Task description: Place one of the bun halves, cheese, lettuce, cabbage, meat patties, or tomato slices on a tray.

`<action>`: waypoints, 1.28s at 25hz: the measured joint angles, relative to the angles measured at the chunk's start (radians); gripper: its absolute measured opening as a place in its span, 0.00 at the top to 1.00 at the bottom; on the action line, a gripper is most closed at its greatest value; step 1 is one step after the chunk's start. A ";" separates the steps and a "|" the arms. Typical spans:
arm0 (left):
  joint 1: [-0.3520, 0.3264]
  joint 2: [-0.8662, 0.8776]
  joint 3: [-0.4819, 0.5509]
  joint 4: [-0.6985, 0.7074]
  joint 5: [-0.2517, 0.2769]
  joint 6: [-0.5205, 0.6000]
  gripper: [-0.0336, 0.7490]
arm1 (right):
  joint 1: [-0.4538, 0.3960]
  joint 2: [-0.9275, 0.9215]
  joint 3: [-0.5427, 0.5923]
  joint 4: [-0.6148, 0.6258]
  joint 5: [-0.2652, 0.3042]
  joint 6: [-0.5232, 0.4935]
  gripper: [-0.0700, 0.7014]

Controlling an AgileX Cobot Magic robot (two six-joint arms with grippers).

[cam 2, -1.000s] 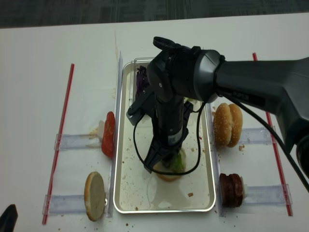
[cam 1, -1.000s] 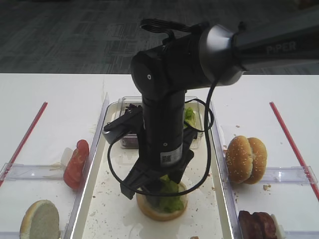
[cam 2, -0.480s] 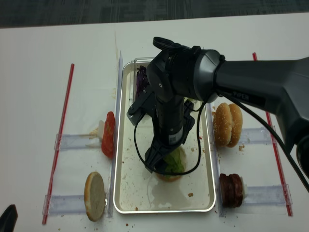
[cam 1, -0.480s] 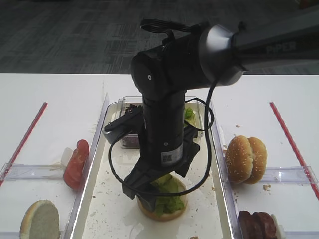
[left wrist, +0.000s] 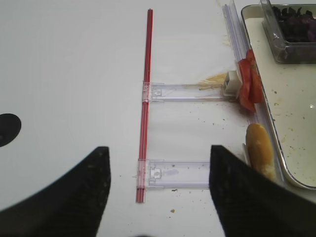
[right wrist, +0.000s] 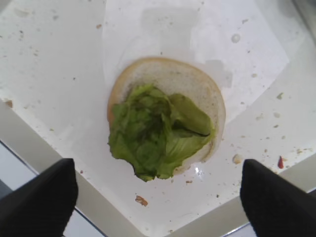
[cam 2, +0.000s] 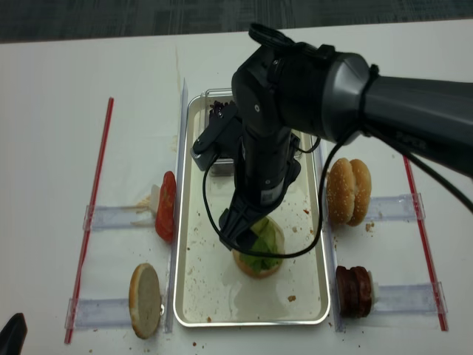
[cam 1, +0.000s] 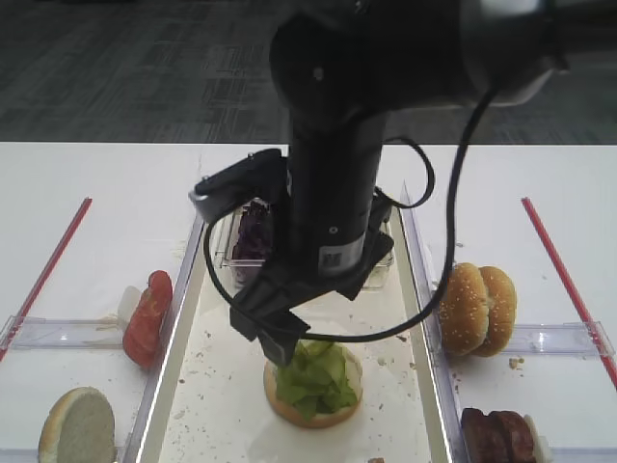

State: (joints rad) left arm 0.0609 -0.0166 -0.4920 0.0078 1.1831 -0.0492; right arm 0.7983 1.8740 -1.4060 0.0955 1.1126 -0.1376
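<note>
Crumpled lettuce (right wrist: 155,134) lay heaped on one bun half, cut face up, at frame centre; right end effector (right wrist: 158,192) hovered spread wide, empty.

No lettering is legible; a small coded sticker (cam 1: 336,258) marks the arm.

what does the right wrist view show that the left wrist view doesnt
Only the right wrist view shows the lettuce lying on a bun half, with the open right tool above, touching neither. Only the left wrist view shows the red strip, tomato slices, the box of purple cabbage and another bun half on edge outside. Both show the crumb-speckled tray.
</note>
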 joint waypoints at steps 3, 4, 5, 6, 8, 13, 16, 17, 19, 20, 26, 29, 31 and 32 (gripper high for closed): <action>0.000 0.000 0.000 0.000 0.000 0.000 0.40 | 0.000 -0.067 0.000 0.000 0.006 0.000 0.02; 0.000 0.000 0.000 0.000 0.000 0.000 0.40 | 0.000 -0.087 0.000 0.000 0.009 0.000 0.02; 0.000 0.000 0.000 0.000 0.000 0.000 0.40 | 0.000 -0.102 0.000 0.000 0.009 0.000 0.02; 0.000 0.000 0.000 0.000 0.000 0.000 0.40 | 0.000 -0.116 0.000 0.000 0.011 0.000 0.02; 0.000 0.000 0.000 0.000 0.000 0.000 0.40 | 0.000 -0.128 0.000 0.000 0.013 0.000 0.02; 0.000 0.000 0.000 0.000 0.000 0.000 0.40 | 0.000 -0.129 0.000 -0.028 -0.003 0.031 0.02; 0.000 0.000 0.000 0.000 0.000 0.000 0.40 | 0.000 -0.129 0.000 -0.115 -0.012 0.077 0.02; 0.000 0.000 0.000 0.000 0.000 0.000 0.40 | 0.000 -0.129 0.000 -0.151 -0.012 0.102 0.02; 0.000 0.000 0.000 0.000 0.000 0.000 0.40 | -0.008 -0.129 0.000 -0.221 -0.012 0.145 0.02; 0.000 0.000 0.000 0.000 0.000 0.000 0.40 | -0.020 -0.129 0.000 -0.228 -0.012 0.156 0.02; 0.000 0.000 0.000 0.000 0.000 0.000 0.40 | -0.220 -0.129 0.000 -0.195 -0.016 0.153 0.02; 0.000 0.000 0.000 0.000 0.000 0.000 0.40 | -0.346 -0.129 0.000 -0.176 -0.017 0.125 0.02; 0.000 0.000 0.000 0.000 0.000 0.000 0.40 | -0.434 -0.129 0.000 -0.151 -0.017 0.101 0.02; 0.000 0.000 0.000 0.000 0.000 0.000 0.40 | -0.482 -0.129 0.000 -0.135 -0.017 0.088 0.02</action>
State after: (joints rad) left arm 0.0609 -0.0166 -0.4920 0.0078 1.1831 -0.0492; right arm 0.3163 1.7451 -1.4060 -0.0395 1.0954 -0.0501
